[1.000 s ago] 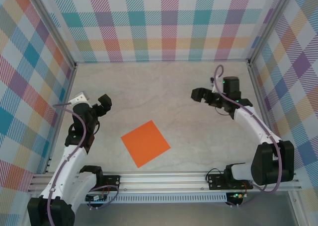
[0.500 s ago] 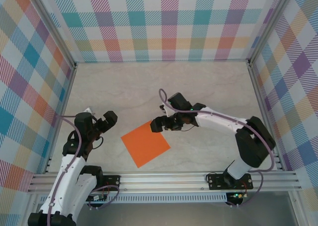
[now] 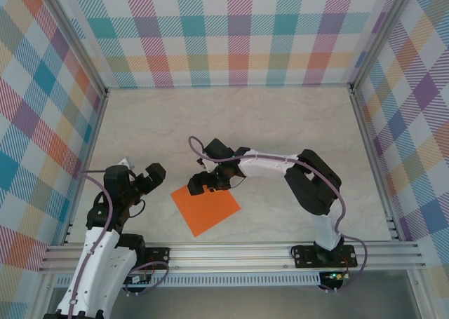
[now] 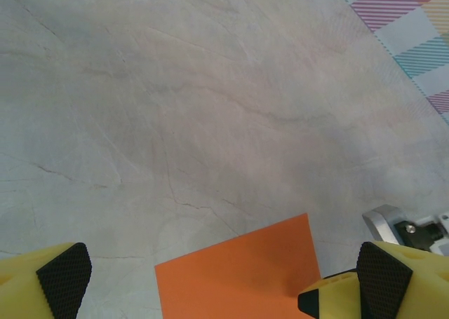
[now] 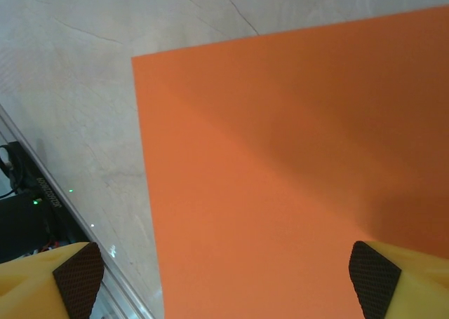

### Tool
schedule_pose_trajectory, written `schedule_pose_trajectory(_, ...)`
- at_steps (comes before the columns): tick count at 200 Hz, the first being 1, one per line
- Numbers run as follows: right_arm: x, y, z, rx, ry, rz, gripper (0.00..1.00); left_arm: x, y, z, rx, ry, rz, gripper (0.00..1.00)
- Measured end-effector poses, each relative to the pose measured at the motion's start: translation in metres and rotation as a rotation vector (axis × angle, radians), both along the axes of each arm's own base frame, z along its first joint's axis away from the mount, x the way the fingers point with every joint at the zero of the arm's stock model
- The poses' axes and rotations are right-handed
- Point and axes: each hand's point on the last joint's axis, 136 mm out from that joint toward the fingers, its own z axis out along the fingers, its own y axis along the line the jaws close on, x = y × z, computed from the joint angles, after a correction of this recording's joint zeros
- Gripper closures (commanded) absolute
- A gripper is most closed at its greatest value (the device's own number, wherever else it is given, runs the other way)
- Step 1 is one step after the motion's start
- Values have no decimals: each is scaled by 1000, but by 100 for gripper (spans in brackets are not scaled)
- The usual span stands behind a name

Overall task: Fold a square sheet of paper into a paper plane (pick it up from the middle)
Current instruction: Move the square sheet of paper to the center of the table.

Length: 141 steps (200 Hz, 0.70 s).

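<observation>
The square sheet of paper (image 3: 208, 209) is bright orange and lies flat and uncreased on the marble table top, turned like a diamond, not in a paper plane shape. My right gripper (image 3: 203, 183) hangs open low over the sheet's far left edge. In the right wrist view the sheet (image 5: 280, 165) spreads under the gripper (image 5: 226, 280), with nothing between the pads. My left gripper (image 3: 153, 174) stands open just left of the sheet, clear of it. In the left wrist view the sheet's corner (image 4: 238, 277) lies ahead, between the fingertips (image 4: 64, 273).
The right arm (image 3: 266, 163) stretches across the middle of the table. An aluminium rail (image 3: 231, 252) runs along the near edge, close to the sheet's near corner. Plaid walls (image 3: 42, 109) and frame posts close in the left, back and right sides.
The right arm has swung from the back right across the table, down to the sheet's far left edge. The left gripper has shifted slightly nearer.
</observation>
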Motion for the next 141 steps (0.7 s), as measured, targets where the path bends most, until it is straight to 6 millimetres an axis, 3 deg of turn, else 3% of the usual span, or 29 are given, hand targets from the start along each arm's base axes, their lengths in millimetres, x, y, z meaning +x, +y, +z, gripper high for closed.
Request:
schedule_pose_trajectory(18, -1, -1, -12, -21, 20, -5, 7, -1, -1, -2, -6, 5, -5, 0)
schedule_pose_trajectory(77, 9, -6, -15, -82, -29, -34, 8, -2, -13, -15, -65, 31, -48, 0)
schedule_pose_trajectory(141, 60, -50, -20, -201, -99, -186, 9, 3, -32, -35, -133, 129, -121, 0)
